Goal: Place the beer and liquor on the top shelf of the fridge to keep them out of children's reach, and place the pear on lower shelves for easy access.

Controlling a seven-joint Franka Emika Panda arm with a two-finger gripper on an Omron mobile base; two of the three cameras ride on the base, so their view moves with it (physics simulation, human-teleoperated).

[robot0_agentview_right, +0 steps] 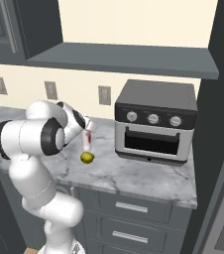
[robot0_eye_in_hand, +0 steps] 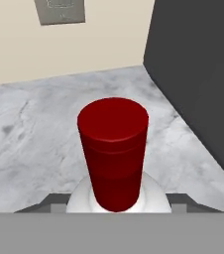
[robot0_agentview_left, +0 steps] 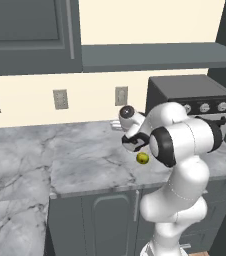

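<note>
The liquor (robot0_eye_in_hand: pixel 114 149) stands upright on the grey marble counter (robot0_agentview_right: pixel 134 171). Its red cap points straight up at the hand camera, above whitish shoulders. My gripper (robot0_eye_in_hand: pixel 116 201) comes down over it from above, its fingers pressed against both sides of the bottle body. From the right base, the gripper (robot0_agentview_right: pixel 86 128) sits on top of the liquor (robot0_agentview_right: pixel 87 143), left of the oven. The pear (robot0_agentview_right: pixel 87 158), small and yellow-green, lies on the counter just in front of the bottle; it also shows below the arm (robot0_agentview_left: pixel 143 158). The beer and the fridge are out of view.
A dark toaster oven (robot0_agentview_right: pixel 153 124) stands on the counter close to the right of the bottle. A grey shelf (robot0_agentview_right: pixel 124 57) and cabinets hang overhead. Outlets (robot0_agentview_right: pixel 104 95) line the cream wall behind. A tall dark panel (robot0_agentview_right: pixel 218 124) bounds the right side.
</note>
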